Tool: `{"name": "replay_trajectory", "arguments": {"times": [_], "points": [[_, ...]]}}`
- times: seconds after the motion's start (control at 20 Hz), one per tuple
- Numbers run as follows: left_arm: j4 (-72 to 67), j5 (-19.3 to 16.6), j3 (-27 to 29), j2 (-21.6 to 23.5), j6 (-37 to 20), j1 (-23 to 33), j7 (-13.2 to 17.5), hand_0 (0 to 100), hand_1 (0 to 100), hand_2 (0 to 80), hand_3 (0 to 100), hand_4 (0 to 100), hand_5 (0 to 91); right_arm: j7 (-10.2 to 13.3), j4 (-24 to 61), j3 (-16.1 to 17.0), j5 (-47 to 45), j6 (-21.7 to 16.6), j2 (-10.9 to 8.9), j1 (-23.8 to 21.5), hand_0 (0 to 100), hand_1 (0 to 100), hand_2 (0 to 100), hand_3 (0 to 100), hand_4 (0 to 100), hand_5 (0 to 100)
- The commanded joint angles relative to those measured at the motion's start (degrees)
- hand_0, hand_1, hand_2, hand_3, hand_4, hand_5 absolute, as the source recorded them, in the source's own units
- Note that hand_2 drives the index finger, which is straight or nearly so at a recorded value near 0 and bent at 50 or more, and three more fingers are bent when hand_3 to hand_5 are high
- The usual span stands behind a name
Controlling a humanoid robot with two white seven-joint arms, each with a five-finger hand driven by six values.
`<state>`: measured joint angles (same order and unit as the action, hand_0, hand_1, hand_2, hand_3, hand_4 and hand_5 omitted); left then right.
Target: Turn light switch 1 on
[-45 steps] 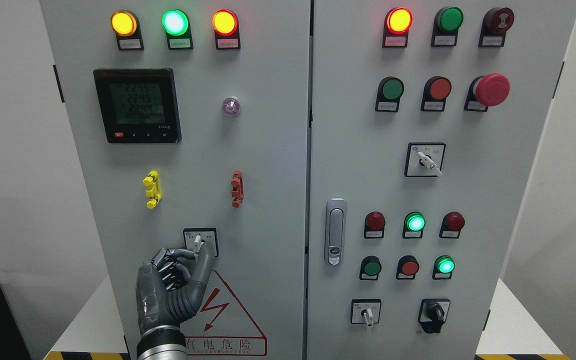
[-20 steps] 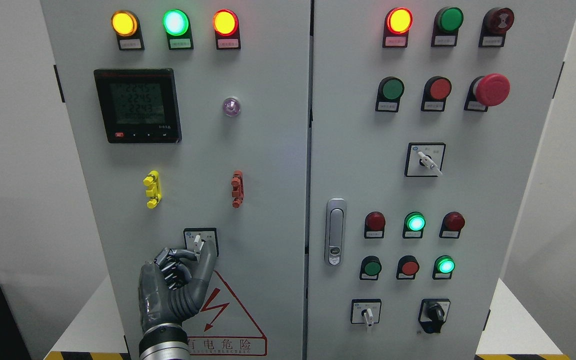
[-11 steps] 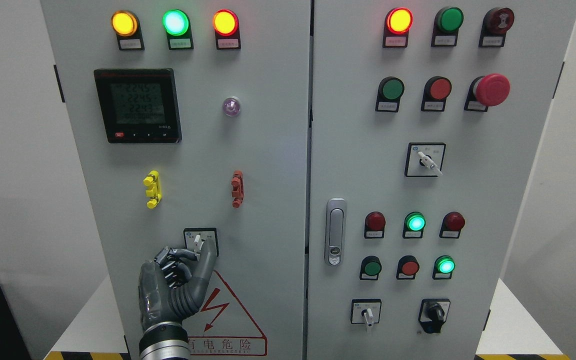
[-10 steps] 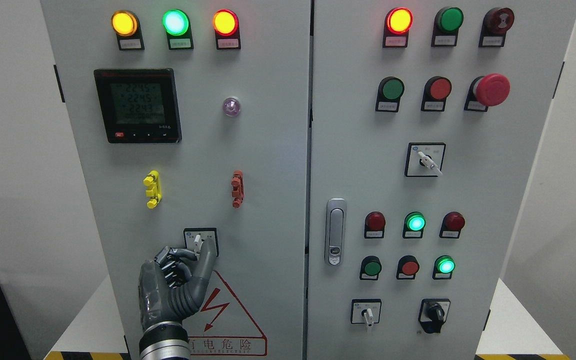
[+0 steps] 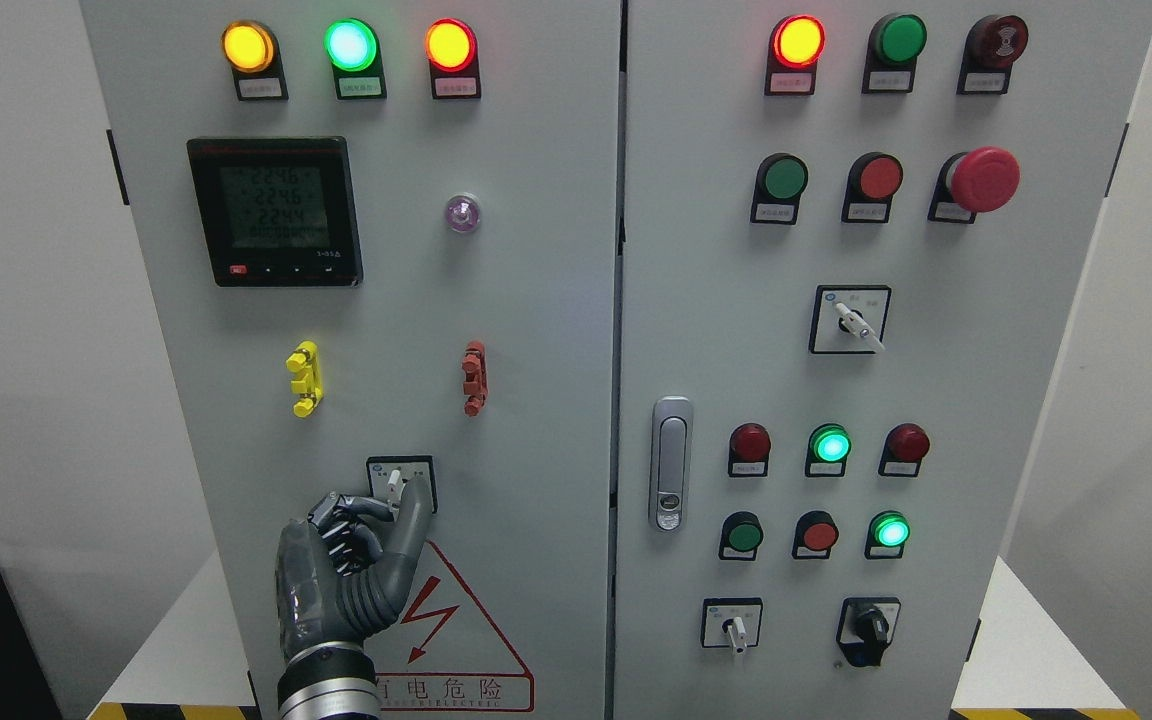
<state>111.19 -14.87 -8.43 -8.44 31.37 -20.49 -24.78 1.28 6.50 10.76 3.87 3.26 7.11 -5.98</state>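
A small selector switch sits in a black-framed square plate low on the left cabinet door. Its white lever points roughly straight up. My left hand reaches up from the bottom edge. The thumb lies to the right of the lever and the curled fingertips to its left, pinching its lower end. The hand hides the bottom part of the plate. My right hand does not show.
Above the switch are a yellow clip, a red clip, a digital meter and three lit lamps. The right door carries a handle, push buttons, lamps, a red emergency stop and more selector switches.
The left hand has stayed on the lever, shifting only a few pixels right and up. The lever still points up. The meter's digits have changed.
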Motion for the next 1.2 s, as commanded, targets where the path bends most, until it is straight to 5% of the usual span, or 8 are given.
{"name": "replay_trajectory", "arguments": {"times": [0.0,1.15], "points": [[0.0,-0.2,0.0,0.0,0.0,-0.3,0.0,12,52,63.4,100,98,86.2,0.0,0.0,0.0,0.0,0.0,-0.07,0.0,0,0,0,0,0,0],[-0.2,-0.2,-0.2,0.0,0.1,-0.4,0.1,25,49,63.3,100,98,86.1,0.0,0.0,0.0,0.0,0.0,0.01,0.0,0,0,0,0,0,0]]}}
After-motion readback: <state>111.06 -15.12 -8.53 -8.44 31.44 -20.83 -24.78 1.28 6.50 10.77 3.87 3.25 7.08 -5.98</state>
